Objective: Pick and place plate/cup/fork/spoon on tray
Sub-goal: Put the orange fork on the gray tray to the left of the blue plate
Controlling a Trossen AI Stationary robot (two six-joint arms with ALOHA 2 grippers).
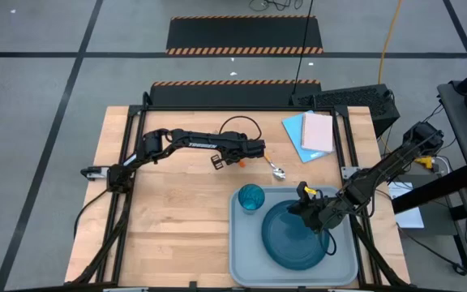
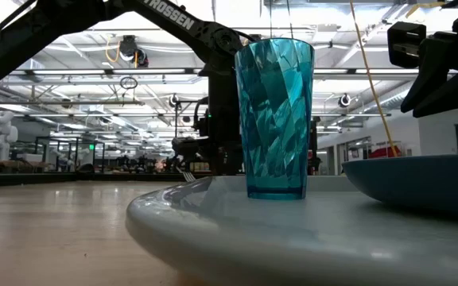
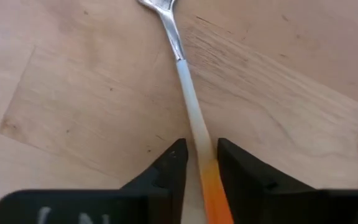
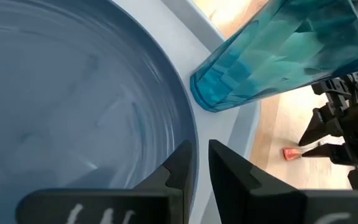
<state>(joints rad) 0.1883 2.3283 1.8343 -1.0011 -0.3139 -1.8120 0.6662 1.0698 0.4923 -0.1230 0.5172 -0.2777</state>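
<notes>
The fork (image 3: 182, 62) lies flat on the wooden table, its metal neck running into a white-to-orange handle. My left gripper (image 3: 201, 149) stands over it at mid table (image 1: 239, 161), closing on the handle. The spoon (image 1: 276, 170) lies on the table just to its right. The cup (image 1: 250, 197) stands upright in the far left corner of the tray (image 1: 242, 259), beside the plate (image 1: 297, 235), which rests on the tray. My right gripper (image 4: 199, 152) hovers over the plate's far edge (image 1: 308, 212), shut to a slim gap with nothing in it. My left gripper has the fork's handle (image 3: 202, 155) between its two fingers, where the white turns to orange. The fingers come from above, pointing steeply down, and lie across the handle. The fork lies flat on the table.
Blue and pink flat sheets (image 1: 310, 134) lie at the back right, next to a black box (image 1: 355, 101). A black cable loops (image 1: 237, 126) behind the left arm. Bare wood stretches left of the tray.
</notes>
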